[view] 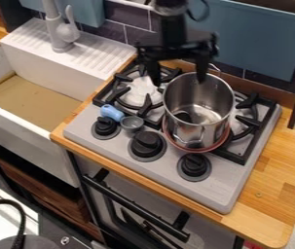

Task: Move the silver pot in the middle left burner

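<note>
Black knobs (147, 145) nearest, silver pot (198, 116) behind them, open gripper (179, 80) beyond
Beside the knobs lies a blue-handled cup (132, 123); the pot stands upright between the stove's (224, 192) left and right burners; the gripper's fingers hang apart by its far rim

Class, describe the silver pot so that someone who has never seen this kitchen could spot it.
Find the white sink, then the grey stove to its right. On the stove's right side, behind the knobs, stands the pot. It is tall, shiny and open-topped, unlike the little blue-handled cup.
</note>
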You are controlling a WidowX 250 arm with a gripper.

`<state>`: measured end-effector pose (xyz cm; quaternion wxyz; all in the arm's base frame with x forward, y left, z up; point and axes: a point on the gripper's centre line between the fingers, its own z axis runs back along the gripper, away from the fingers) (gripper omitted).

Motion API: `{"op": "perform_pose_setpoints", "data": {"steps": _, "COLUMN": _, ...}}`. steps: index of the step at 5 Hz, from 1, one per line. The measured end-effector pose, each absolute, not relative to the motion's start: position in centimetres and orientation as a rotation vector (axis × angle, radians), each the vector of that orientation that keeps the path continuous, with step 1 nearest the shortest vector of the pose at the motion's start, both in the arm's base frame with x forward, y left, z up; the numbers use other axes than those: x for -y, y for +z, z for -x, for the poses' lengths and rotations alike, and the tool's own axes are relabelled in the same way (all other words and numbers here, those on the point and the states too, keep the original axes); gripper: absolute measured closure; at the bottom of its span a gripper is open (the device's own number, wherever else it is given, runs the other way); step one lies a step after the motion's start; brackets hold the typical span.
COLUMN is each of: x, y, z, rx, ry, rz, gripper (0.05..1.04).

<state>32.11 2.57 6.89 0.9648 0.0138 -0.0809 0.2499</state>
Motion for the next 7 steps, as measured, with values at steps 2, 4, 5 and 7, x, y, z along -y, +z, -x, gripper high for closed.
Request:
{"op": "perform_pose_setpoints", "data": {"steps": 2, "x": -3.7, "y": 4.6, "z": -32.4, "rx": 0.170, "ry": 0.517, "rz": -0.101, "gripper": 0.087}}
{"op": "perform_pose_setpoints", "data": {"steps": 4, "x": -4.0, "y": 2.4, "z": -31.9, "rx": 0.151, "ry": 0.448, "rz": -0.127, "gripper": 0.123}}
{"op": "perform_pose_setpoints", "data": {"steps": 5, "x": -3.6, "y": 2.1, "z": -32.1, "rx": 0.183, "ry": 0.477, "rz": -0.102, "gripper": 0.364}}
{"op": "perform_pose_setpoints", "data": {"steps": 7, "x": -4.2, "y": 2.7, "z": -32.5, "rx": 0.157, "ry": 0.631, "rz": -0.142, "gripper": 0.887}}
